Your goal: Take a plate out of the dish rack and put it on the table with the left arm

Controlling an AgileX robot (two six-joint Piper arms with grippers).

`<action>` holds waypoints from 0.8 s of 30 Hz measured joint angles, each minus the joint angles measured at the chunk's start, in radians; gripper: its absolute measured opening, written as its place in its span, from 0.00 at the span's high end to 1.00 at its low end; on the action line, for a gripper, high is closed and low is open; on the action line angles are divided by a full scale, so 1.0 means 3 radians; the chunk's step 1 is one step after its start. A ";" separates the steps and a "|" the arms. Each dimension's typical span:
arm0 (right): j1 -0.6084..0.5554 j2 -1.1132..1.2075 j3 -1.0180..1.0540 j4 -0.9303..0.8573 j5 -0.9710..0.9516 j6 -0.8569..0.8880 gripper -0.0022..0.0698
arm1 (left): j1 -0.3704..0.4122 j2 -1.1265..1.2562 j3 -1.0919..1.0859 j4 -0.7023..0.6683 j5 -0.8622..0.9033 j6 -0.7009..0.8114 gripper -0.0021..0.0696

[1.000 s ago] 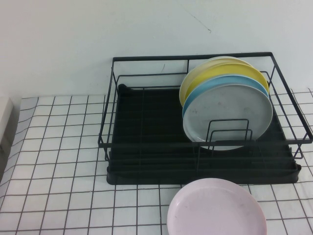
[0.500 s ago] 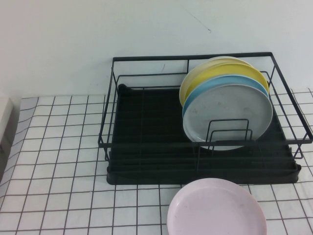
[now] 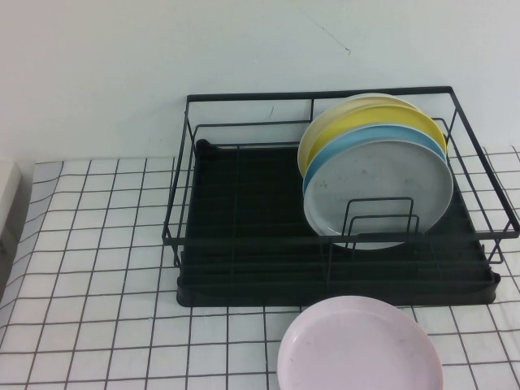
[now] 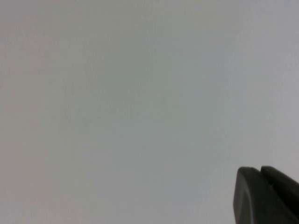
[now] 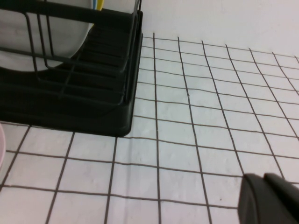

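- counter (image 3: 97, 268): white surface with a black square grid, carrying the dish rack and one loose plate.
- left gripper (image 4: 266, 196): only a dark corner of it shows in the left wrist view, against a plain pale background; the jaws are together. it does not appear in the high view.
- dish rack (image 3: 244, 236): black wire frame on a black tray base, standing at the far side of the counter, near the wall.
- plate (image 3: 379, 193): pale grey, speckled, standing on edge in the right part of the dish rack, frontmost of the stack, behind small wire loops.
- light blue plate (image 3: 357, 138): directly behind the grey one; yellow plate (image 3: 341, 122) behind that.
- pale pink plate (image 3: 360, 345): lying flat on the counter just in front of the dish rack.
- right gripper (image 5: 268, 198): a dark corner shows low over the counter near the rack's corner; the jaws are together.
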State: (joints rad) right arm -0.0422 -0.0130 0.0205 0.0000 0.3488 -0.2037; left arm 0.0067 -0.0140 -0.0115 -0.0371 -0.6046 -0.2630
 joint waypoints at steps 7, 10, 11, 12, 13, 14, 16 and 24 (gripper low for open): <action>0.0000 0.0000 0.0000 0.0000 0.0000 0.0000 0.97 | 0.0000 0.0182 -0.1067 0.0182 0.1541 -0.0037 0.98; 0.0000 0.0000 0.0000 0.0000 0.0000 0.0000 0.97 | 0.0000 0.0470 -0.1443 0.0284 0.1912 -0.0037 0.98; 0.0000 0.0000 0.0000 0.0000 0.0000 0.0000 0.97 | 0.0000 0.0580 -0.1556 0.0309 0.2015 -0.0037 0.98; 0.0000 0.0000 0.0000 0.0000 0.0000 0.0000 0.97 | 0.0000 0.0698 -0.1660 0.0325 0.2130 -0.0020 0.98; 0.0000 0.0000 0.0000 0.0000 0.0000 0.0000 0.97 | 0.0000 0.0796 -0.1738 0.0331 0.2208 0.0007 0.98; 0.0000 0.0000 0.0000 0.0000 0.0000 0.0000 0.97 | 0.0000 0.0922 -0.1833 0.0331 0.2306 0.0050 0.98; 0.0000 0.0000 0.0000 0.0000 0.0000 0.0000 0.97 | 0.0000 0.1167 -0.2019 0.0331 0.2489 0.0136 0.98; 0.0000 0.0000 0.0000 0.0000 0.0000 0.0000 0.97 | 0.0000 0.2435 -0.2760 0.0103 0.3593 0.0732 0.98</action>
State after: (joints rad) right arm -0.0422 -0.0130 0.0205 0.0000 0.3488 -0.2037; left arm 0.0067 0.7165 -0.8395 -0.0063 0.4732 -0.0433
